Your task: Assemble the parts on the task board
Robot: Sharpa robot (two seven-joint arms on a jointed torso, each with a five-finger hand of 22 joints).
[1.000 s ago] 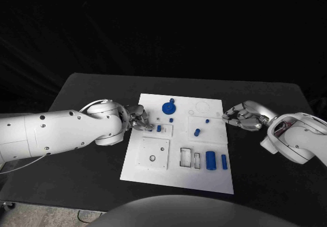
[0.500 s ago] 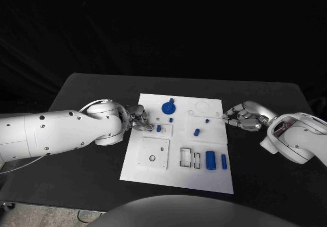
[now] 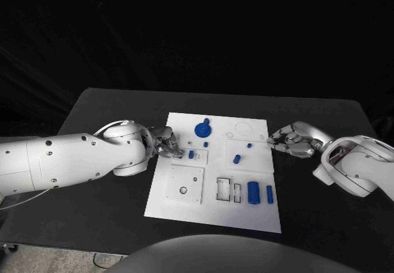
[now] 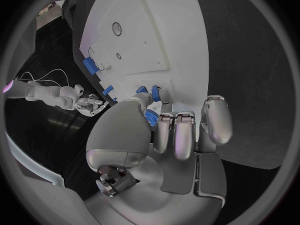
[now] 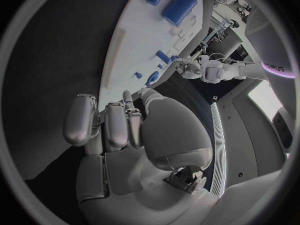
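A white board (image 3: 215, 170) lies flat in the middle of the black desk (image 3: 98, 187). Small blue pieces sit on the board. A round blue piece (image 3: 202, 130) is near the far edge of the board. A little blue peg (image 3: 237, 159) stands near the middle of the board. Two long blue pieces (image 3: 254, 193) lie side by side near the board's right edge, close to the robot.

The left hand (image 3: 167, 143) is at the left edge of the board. Its fingers are curled in close together, and in the left wrist view they pinch a small blue piece (image 4: 150, 116) at the fingertips, right over the board. Another small blue piece (image 3: 191, 154) sits on the board just beside this hand.

The right hand (image 3: 291, 140) is at the right edge of the board, on the far half. Its fingers are curled in tight, and nothing shows inside them.
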